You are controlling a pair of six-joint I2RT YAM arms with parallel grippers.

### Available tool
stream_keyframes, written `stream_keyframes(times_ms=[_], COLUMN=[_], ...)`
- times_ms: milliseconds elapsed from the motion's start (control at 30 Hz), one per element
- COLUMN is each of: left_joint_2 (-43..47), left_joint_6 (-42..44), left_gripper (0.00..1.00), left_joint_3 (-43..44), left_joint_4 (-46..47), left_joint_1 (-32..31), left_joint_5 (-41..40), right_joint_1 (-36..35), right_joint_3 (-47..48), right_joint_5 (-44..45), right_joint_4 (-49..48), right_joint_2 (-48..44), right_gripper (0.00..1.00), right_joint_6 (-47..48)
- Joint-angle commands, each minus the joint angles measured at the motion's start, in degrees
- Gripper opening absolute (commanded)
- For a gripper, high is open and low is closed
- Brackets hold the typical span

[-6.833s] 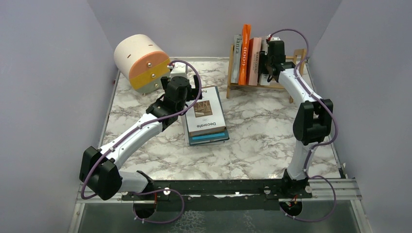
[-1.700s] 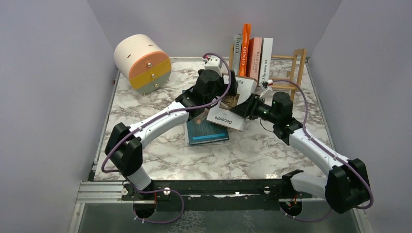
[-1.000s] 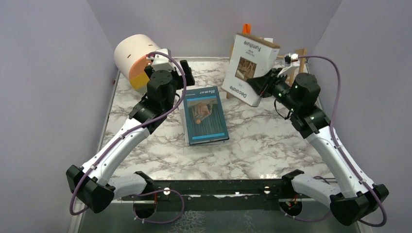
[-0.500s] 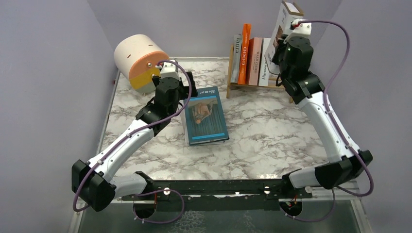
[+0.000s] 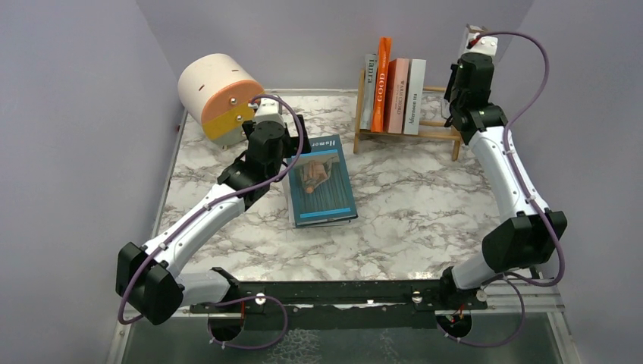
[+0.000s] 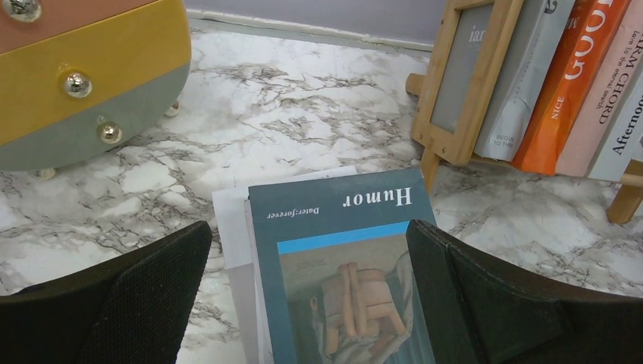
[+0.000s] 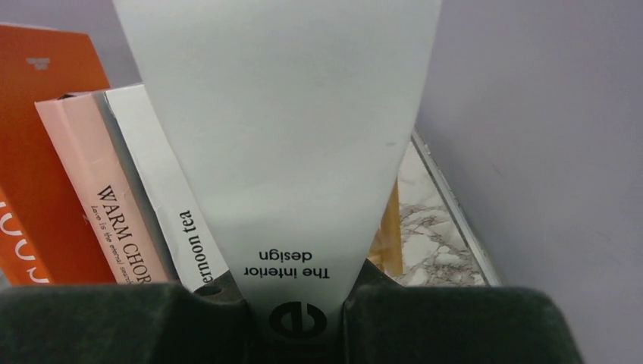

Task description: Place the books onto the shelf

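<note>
Right gripper (image 7: 296,318), clamped on the white book (image 7: 280,114), has raised it above the shelf (image 5: 425,135), ready for insertion. Left gripper (image 6: 307,296) stands wide over the teal book (image 6: 341,220).

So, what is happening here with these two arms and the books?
The right pincer is shut on a white book and holds it upright over the free right end of the shelf, next to four books that already stand there. The left pincer is open and hovers over a teal book lying flat on the table, not gripping it.
</note>
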State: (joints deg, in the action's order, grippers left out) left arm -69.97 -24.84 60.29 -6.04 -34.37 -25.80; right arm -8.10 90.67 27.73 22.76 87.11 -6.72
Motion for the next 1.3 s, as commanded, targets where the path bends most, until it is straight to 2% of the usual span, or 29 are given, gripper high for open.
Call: stream_keyframes(times_ms=[0,200,767,1267], left_joint_2=[-0.92,-1.81,-3.18,-4.37], left_joint_6=[-0.17,0.06,0.45,0.58], left_gripper=[0.99,0.99,0.99,0.99], left_joint_3=[-0.17,-0.15,0.29,0.66], left_joint_4=[1.75,1.86,1.39,1.19], left_joint_1=[-0.17,-0.17,-0.1,-0.01], left_joint_5=[1.73,1.95,2.21,2.5], right_joint_1=[0.47,0.8,1.6,2.2], right_joint_3=[-2.77,-8.29,-11.11,-8.49], right_joint_5=[-6.73,-12.4,-17.85,-19.48], right_joint_4=[-3.97,-10.55,-19.29,-20.81], right_joint_2=[3.6,5.26,13.41,18.32], right_gripper=[0.01,0.01,0.01,0.01], right_joint_6=[1.01,0.92,3.64,3.48])
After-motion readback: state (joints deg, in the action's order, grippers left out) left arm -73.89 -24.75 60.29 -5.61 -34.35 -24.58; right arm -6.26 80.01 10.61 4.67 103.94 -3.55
